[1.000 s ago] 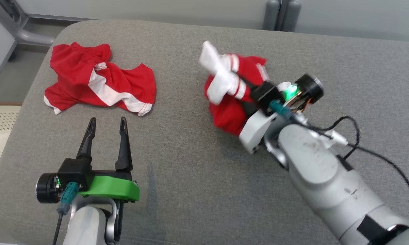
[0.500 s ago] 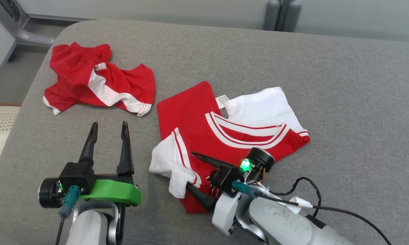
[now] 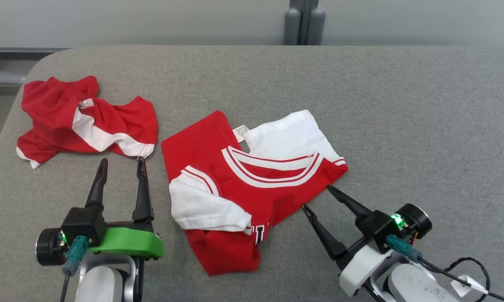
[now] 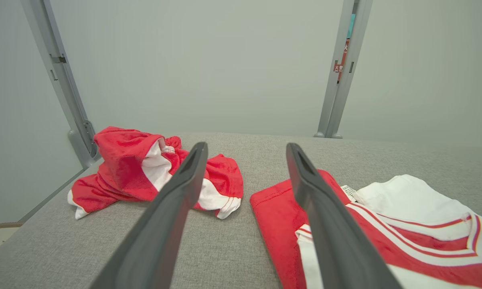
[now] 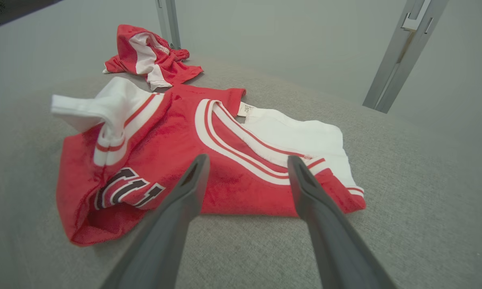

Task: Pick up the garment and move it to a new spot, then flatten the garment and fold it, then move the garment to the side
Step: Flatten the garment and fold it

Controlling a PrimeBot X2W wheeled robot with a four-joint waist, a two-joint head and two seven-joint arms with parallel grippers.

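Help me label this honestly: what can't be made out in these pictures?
- Lettering on the shirt: head view, mostly tucked under a fold; right wrist view, folded over, only partial.
- Neck label print: too small, every view.
- Crumpled garment: bunched up, its type unclear.
- Shirt's lower part: left wrist view, cut off by the bottom edge.

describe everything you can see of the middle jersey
The jersey is soft red knit with white sleeves, a white-striped round neckline, a small label by the collar and partly hidden dark lettering. It lies front up but rumpled on the grey cushion, one sleeve folded across it, its lower edge bunched.
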